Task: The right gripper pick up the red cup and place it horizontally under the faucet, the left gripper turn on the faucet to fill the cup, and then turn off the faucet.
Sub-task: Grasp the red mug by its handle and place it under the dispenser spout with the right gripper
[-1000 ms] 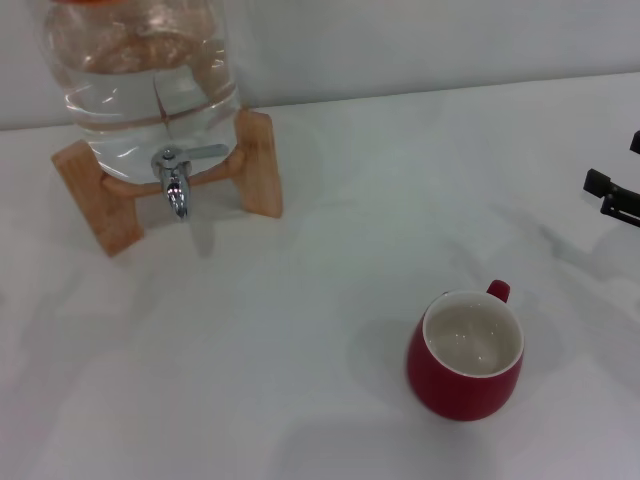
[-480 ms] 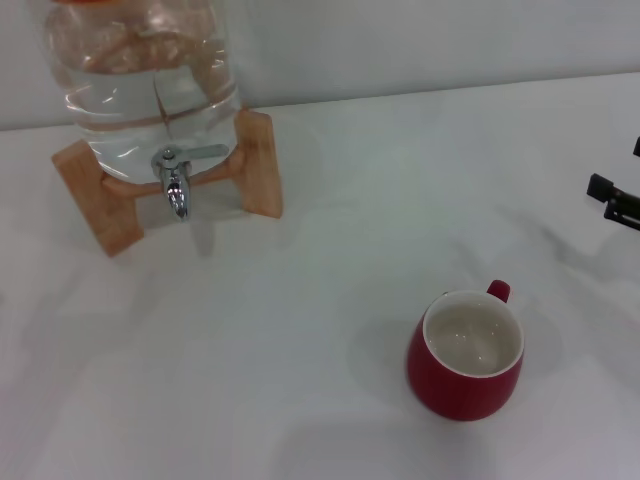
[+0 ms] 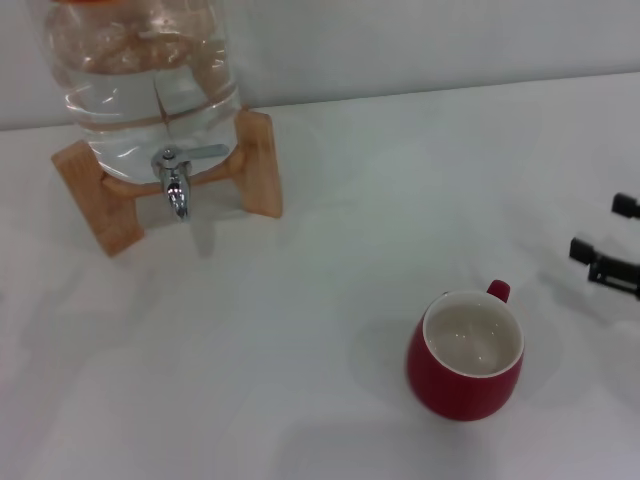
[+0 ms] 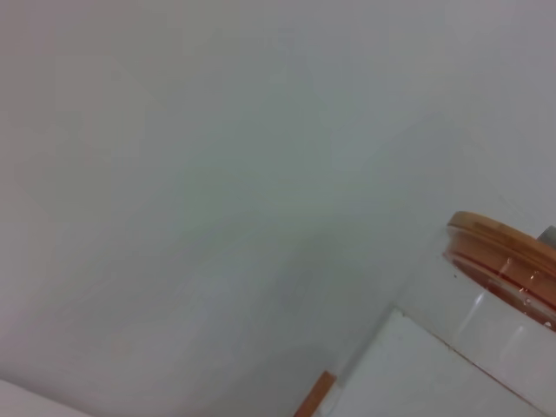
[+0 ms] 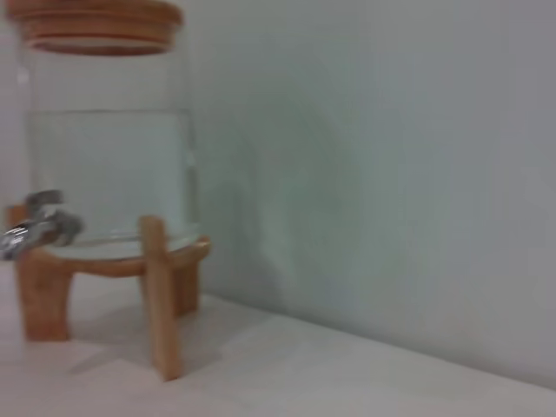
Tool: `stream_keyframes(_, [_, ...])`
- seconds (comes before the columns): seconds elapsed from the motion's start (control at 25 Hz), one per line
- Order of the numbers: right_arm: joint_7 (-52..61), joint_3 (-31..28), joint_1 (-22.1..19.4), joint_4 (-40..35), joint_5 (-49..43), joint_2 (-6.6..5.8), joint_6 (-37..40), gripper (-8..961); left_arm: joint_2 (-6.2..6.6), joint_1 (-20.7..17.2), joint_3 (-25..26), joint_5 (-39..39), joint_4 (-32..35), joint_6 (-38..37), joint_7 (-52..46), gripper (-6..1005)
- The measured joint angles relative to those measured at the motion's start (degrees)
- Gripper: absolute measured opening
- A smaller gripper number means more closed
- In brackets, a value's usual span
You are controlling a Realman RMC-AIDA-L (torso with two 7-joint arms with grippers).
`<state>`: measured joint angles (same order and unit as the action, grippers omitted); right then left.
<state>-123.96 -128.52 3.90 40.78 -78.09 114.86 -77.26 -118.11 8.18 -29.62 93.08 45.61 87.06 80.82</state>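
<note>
Since a moment ago the right gripper (image 3: 615, 245) has dropped lower at the counter's (image 3: 300, 330) right edge, fingers (image 3: 590, 250) apart and empty, with the red cup (image 3: 465, 355) upright just left of them, well apart from the faucet (image 3: 176, 178).

Red cup (image 3: 465, 365): glazed ceramic, glossy dark red outside, smooth white inside. Faucet (image 3: 177, 175): polished chrome metal, mirror-bright. Jar (image 3: 145, 85): clear glass, smooth, wet-looking highlights; lid (image 5: 94, 23) warm-toned wood. Stand (image 3: 255, 160): light unpainted wood, matt, sawn flat faces. Table (image 3: 300, 330): white, smooth, faint sheen. Right gripper (image 3: 607, 255): matt black, looks like plastic or coated metal
</note>
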Motion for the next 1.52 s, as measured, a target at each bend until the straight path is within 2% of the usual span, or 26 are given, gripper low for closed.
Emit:
stream_keyframes(0.28, [-8.9, 0.5, 0.5, -5.2, 0.1, 0.15, -4.2, 853, 0.08, 0.7, 0.0, -0.2, 0.0, -0.1, -0.1, 803])
stream_keyframes(0.52, [-13.1, 3.7, 1.0, -6.9, 0.4, 0.32, -4.6, 851, 0.08, 0.7, 0.0, -0.3, 0.0, -0.1, -0.1, 803])
stream_keyframes(0.8, [-14.5, 4.4, 2.8, -9.4, 1.0, 0.36, -4.5, 845, 0.08, 0.7, 0.0, -0.4, 0.0, 0.1, -0.1, 803])
stream_keyframes(1.52, [-15.8, 3.9, 3.5, -10.8, 0.9, 0.07, -0.3, 836, -0.1, 0.7, 0.0, 0.0, 0.0, 0.6, -0.1, 802])
